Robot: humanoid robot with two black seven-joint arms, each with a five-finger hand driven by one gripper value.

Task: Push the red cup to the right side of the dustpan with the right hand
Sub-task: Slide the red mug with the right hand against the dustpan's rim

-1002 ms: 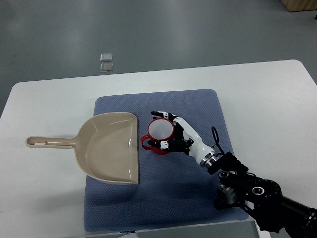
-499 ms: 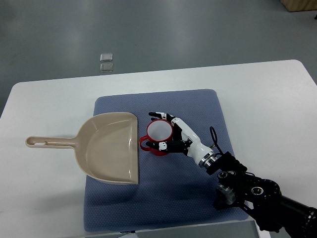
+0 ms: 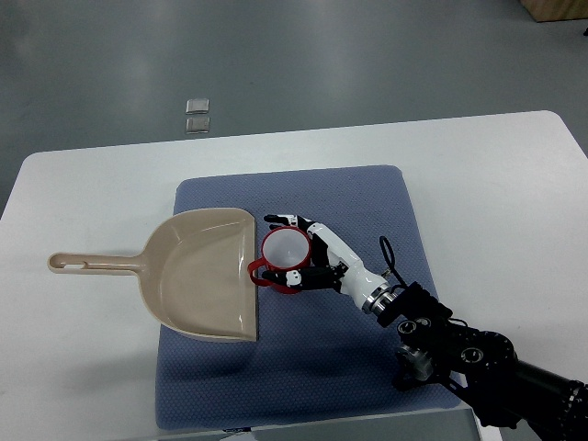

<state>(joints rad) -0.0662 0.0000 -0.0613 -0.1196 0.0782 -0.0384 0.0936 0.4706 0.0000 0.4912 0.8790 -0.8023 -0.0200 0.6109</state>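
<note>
A red cup (image 3: 284, 254) with a white inside stands upright on the blue mat (image 3: 367, 202), its handle touching the right rim of the beige dustpan (image 3: 202, 271). My right hand (image 3: 290, 248) comes in from the lower right. Its fingers (image 3: 280, 220) wrap around the cup's far side and its thumb sits on the near side, so the hand cups the mug from the right. The dustpan lies flat with its handle (image 3: 92, 265) pointing left. No left arm shows.
The white table (image 3: 496, 184) carries the mat in its middle. Two small clear squares (image 3: 197, 114) lie on the grey floor beyond the table's far edge. My right arm's black forearm (image 3: 478, 363) crosses the mat's lower right corner.
My right hand has slid the red cup leftward across the mat, from a small gap beside the dustpan to touching its right rim. The dustpan has not moved.
</note>
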